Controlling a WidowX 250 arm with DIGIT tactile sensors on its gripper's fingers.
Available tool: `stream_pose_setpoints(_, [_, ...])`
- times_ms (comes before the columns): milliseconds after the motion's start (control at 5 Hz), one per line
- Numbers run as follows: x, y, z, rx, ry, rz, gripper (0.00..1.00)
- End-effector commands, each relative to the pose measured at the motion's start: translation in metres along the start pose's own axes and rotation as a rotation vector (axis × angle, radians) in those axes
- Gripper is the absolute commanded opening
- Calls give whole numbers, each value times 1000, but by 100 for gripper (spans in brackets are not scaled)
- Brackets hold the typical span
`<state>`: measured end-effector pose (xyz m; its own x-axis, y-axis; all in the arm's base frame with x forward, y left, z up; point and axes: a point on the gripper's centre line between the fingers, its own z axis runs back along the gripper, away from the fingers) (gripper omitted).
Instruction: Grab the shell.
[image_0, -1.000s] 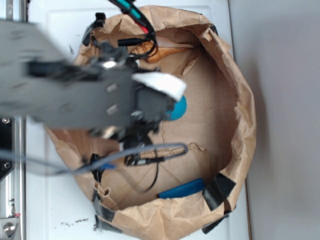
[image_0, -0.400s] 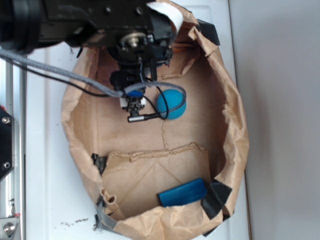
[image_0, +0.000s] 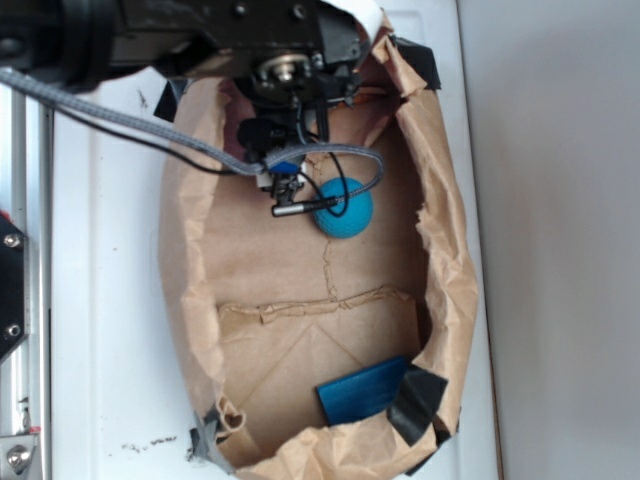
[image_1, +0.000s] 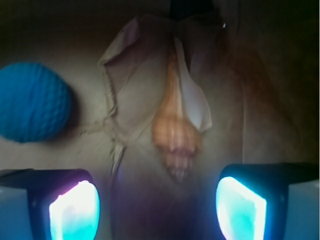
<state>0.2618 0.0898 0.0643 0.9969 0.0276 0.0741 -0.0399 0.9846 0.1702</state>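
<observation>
Seen from the wrist, the claw (image_1: 157, 207) has its jaws spread, and the gap between them lies bare ahead to the shell (image_1: 176, 135). A torn paper flap (image_1: 132, 95) rises just beside the shell, touching it. The blue ball (image_1: 32, 101) sits well apart, by the bag's (image_0: 450, 240) wall-free middle.

Exterior view: arm (image_0: 150, 35) of black housings with small screw heads, a round metal hub (image_0: 283, 70) at its centre and a white tag (image_0: 365, 12) at its upper edge. A grey braided cable (image_0: 120, 125) and a thinner black cable (image_0: 340, 195) loop below it, beside a small blue part (image_0: 285, 168) and a short silver plug (image_0: 295, 208). Wrist view: gripper (image_1: 160, 207) with two black fingers (image_1: 47, 187), the inner pads (image_1: 75, 210) glowing white to cyan with a violet edge.
</observation>
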Motion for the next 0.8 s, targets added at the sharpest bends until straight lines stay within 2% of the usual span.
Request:
stream_pose_setpoints(0, [29, 0, 2, 33, -124, -113, 100])
stream_pose_setpoints(200, [36, -14, -15, 72, -122, -174, 100])
stream_pose_setpoints(400, [36, -26, -27, 134, -115, -212, 100])
stream_pose_setpoints(600, [32, -29, -23, 135, -138, -205, 0])
